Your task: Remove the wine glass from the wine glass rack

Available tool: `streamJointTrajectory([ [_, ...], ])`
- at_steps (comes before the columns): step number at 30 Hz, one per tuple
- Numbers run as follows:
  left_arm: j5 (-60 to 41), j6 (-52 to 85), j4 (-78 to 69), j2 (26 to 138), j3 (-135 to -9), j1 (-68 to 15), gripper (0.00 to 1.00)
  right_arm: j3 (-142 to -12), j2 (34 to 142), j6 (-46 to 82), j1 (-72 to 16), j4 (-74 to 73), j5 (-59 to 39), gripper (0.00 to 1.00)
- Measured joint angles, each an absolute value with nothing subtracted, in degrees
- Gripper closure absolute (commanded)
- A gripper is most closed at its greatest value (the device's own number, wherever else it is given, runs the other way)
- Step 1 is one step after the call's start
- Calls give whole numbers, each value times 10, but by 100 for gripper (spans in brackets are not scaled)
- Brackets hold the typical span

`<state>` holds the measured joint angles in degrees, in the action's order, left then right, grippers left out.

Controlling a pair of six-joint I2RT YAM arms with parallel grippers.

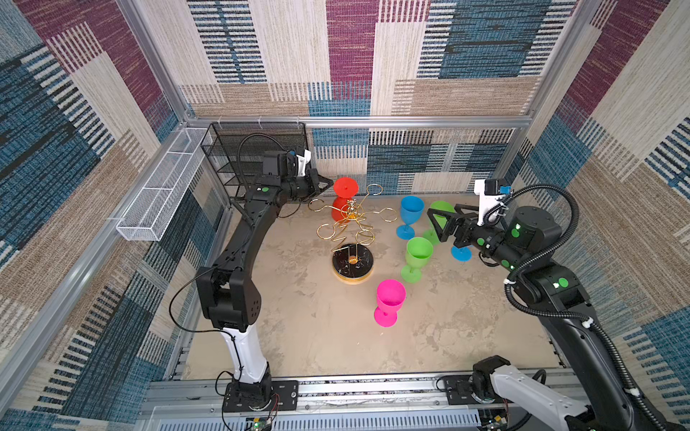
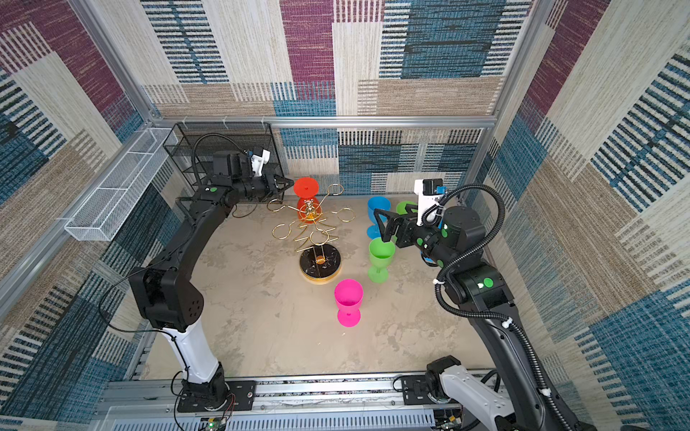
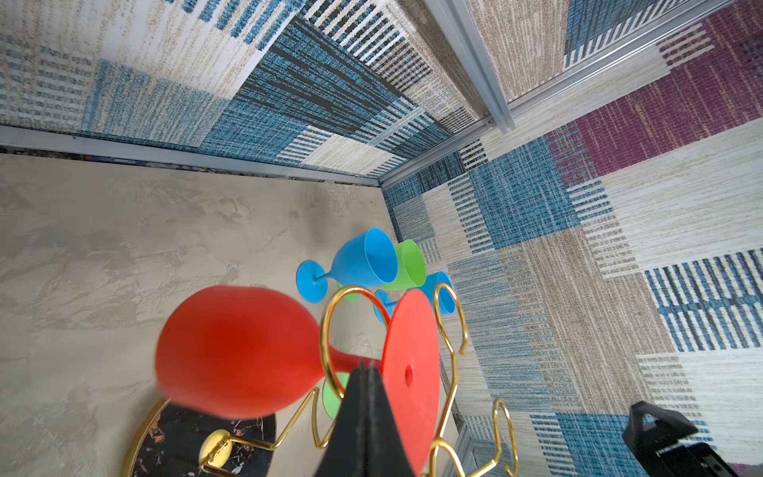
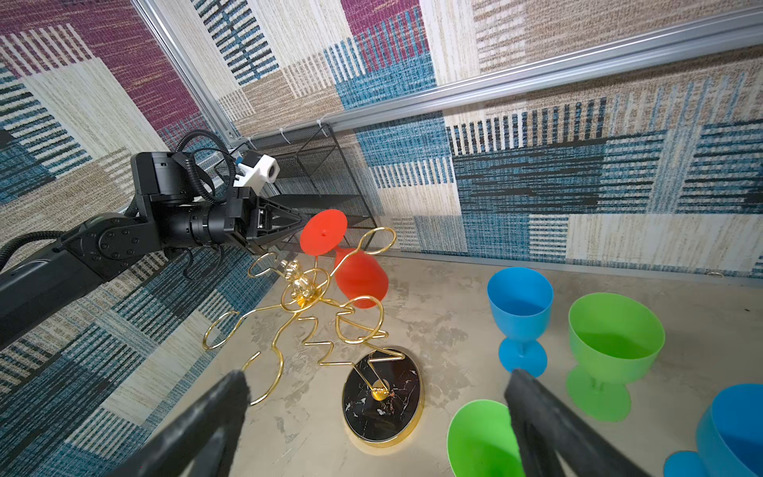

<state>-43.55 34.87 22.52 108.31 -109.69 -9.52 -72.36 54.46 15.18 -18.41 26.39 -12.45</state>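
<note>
My left end effector (image 3: 365, 373), jaws pressed together, is at the foot of the red wine glass (image 1: 344, 190), which hangs bowl-down in a rear ring of the wine glass rack (image 1: 343, 263). Whether it grips, I cannot tell. My right end effector (image 1: 434, 225) gapes wide and empty near a green glass (image 1: 419, 253) on the bench (image 1: 317, 336).
</note>
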Motion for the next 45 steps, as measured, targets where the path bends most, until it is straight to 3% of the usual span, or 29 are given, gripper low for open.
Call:
streamJointTrajectory([
  [4,-439,354,229,1083,-1105,-95,55,-723,544,152,-184,264,-124,1],
  [9,-436,348,247,1083,-1120,-95,41,-722,543,152,-184,264,-124,1],
  [32,-424,316,269,1047,-1101,-95,39,-735,600,141,-184,254,-140,1],
  [45,-404,239,387,1039,-1135,-117,39,-754,646,130,-184,233,-161,1],
])
